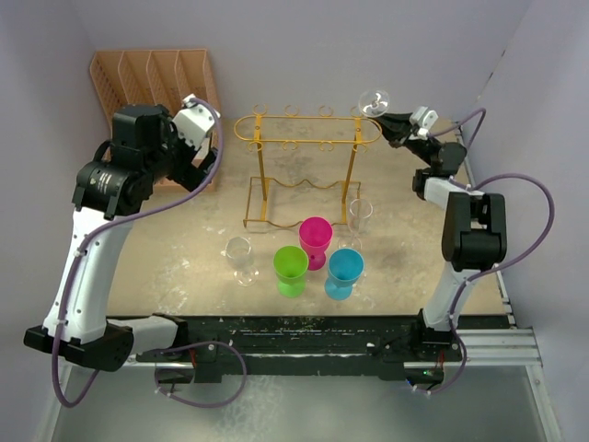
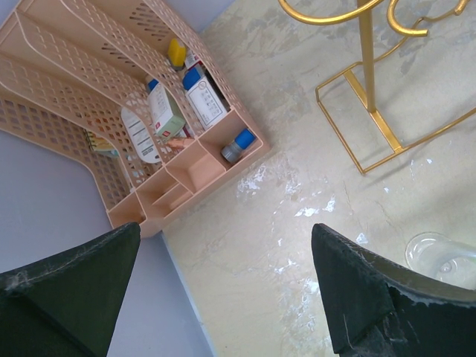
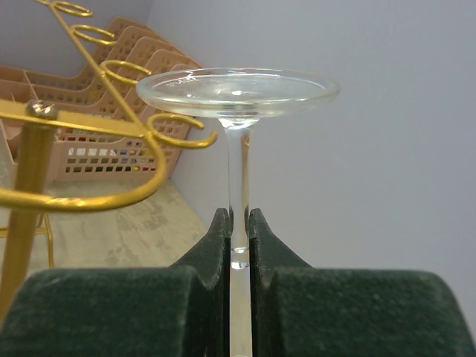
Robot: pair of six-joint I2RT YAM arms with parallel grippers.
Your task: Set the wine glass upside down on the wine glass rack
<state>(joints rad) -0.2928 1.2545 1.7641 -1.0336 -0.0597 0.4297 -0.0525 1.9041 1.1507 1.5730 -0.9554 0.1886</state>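
Note:
My right gripper [image 3: 238, 219] is shut on the thin stem of a clear wine glass [image 3: 236, 93], held with its round foot uppermost; the bowl is hidden below my fingers. The foot stands just beside the end loop of the gold wire wine glass rack [image 3: 26, 193], about level with its top rail. From above, the wine glass [image 1: 375, 99] and right gripper [image 1: 394, 124] are at the right end of the rack [image 1: 306, 129]. My left gripper [image 1: 198, 161] hangs open and holds nothing, left of the rack, above bare table [image 2: 245, 245].
A peach slotted organiser [image 1: 152, 78] holding small bottles stands at the back left, also in the left wrist view [image 2: 111, 97]. In front of the rack stand clear glasses [image 1: 239, 258] [image 1: 360, 214] and pink [image 1: 316, 239], green [image 1: 291, 269] and blue [image 1: 344, 272] goblets.

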